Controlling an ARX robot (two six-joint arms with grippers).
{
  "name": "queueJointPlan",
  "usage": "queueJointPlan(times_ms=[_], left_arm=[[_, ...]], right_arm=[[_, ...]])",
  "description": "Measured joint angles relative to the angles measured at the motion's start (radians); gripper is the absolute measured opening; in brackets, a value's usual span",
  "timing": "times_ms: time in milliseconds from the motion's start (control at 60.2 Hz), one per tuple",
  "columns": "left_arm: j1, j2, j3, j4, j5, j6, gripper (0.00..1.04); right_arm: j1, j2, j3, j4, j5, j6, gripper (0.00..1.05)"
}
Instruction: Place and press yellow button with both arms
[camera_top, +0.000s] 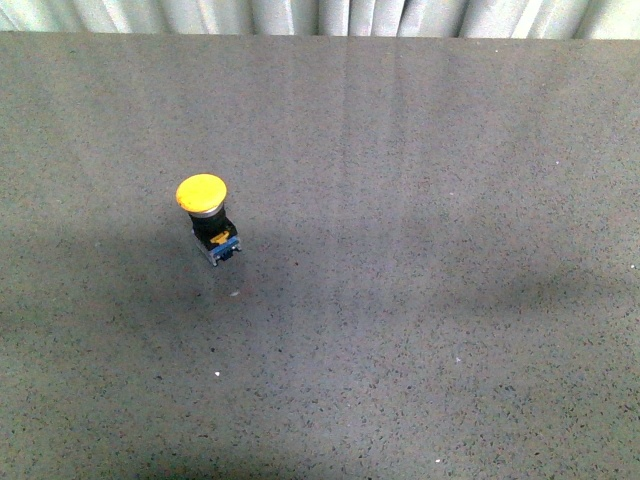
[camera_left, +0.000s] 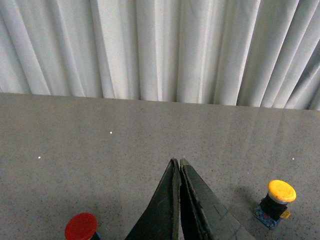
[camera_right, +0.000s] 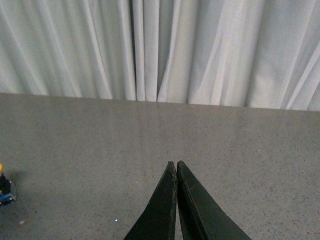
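Arms stay out of the front view, where the yellow button (camera_top: 208, 222) stands alone on the grey table (camera_top: 420, 300), left of centre. Only the left wrist view catches a red button (camera_left: 81, 226), cut off. Left gripper (camera_left: 179, 162) and right gripper (camera_right: 175, 164) are both pressed closed, empty.

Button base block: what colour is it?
Blue-grey, under the black body of the yellow button; clearest in the front view.
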Motion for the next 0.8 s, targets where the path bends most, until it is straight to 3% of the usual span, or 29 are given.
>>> queueJointPlan(times_ms=[465,548,731,798], left_arm=[[0.0,0.0,0.0,0.0,0.0,0.0,0.01],[0.0,0.0,0.0,0.0,0.0,0.0,0.01],[0.0,0.0,0.0,0.0,0.0,0.0,0.01],[0.0,0.0,0.0,0.0,0.0,0.0,0.11]], right_arm=[[0.0,-0.149,0.0,-0.149,0.0,0.0,0.01],[0.0,-0.285,0.0,-0.312,0.001,0.001,0.01],[0.0,-0.317,0.0,-0.323,0.001,0.0,0.01],[0.0,-0.318,0.0,-0.323,0.001,0.0,0.01]])
